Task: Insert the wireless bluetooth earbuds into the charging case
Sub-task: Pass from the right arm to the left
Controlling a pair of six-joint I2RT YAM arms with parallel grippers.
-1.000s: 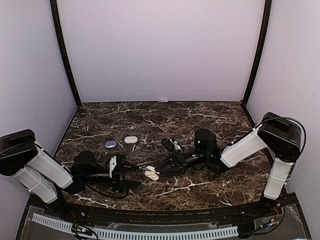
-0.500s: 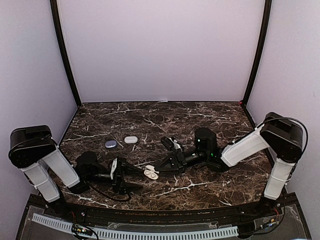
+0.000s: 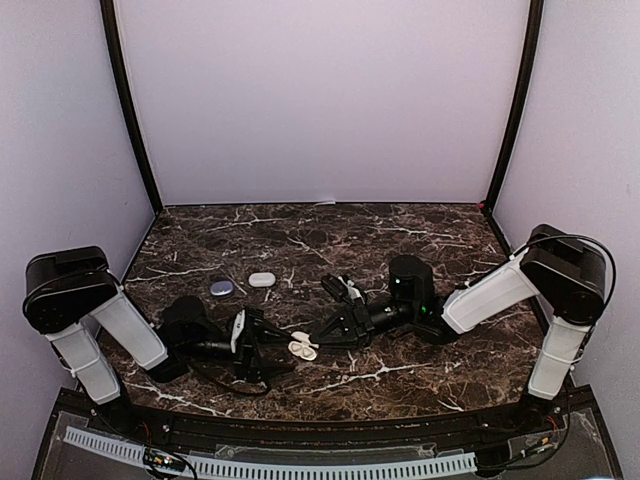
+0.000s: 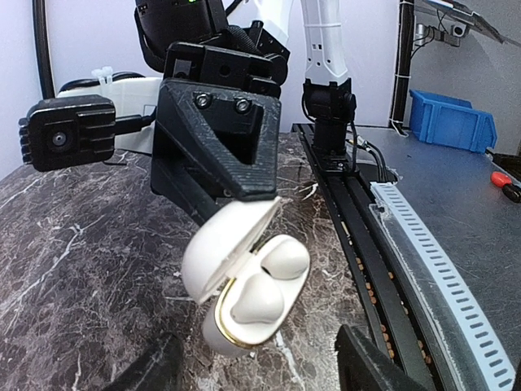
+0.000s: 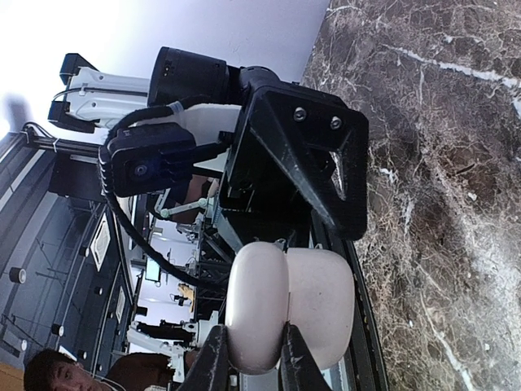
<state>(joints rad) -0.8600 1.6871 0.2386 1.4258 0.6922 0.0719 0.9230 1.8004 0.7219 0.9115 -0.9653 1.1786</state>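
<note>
Evidently the right gripper [image 5: 252, 346] pinches the open case [image 4: 213, 261] so its seated buds [image 4: 281, 257] face the left gripper [image 4: 259, 358], spread wide opposite.

walls [image 3: 320, 100] pale lavender | tabletop [image 3: 420, 225] — dark veined marble | corner posts [image 3: 130, 110] black

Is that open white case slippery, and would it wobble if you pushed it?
Probably slippery: the white case looks smooth and glossy, and the right gripper pinches only one half. It would likely rock or tip if nudged, since its shell is rounded and hinged open. The two earbuds inside might shake out.
</note>
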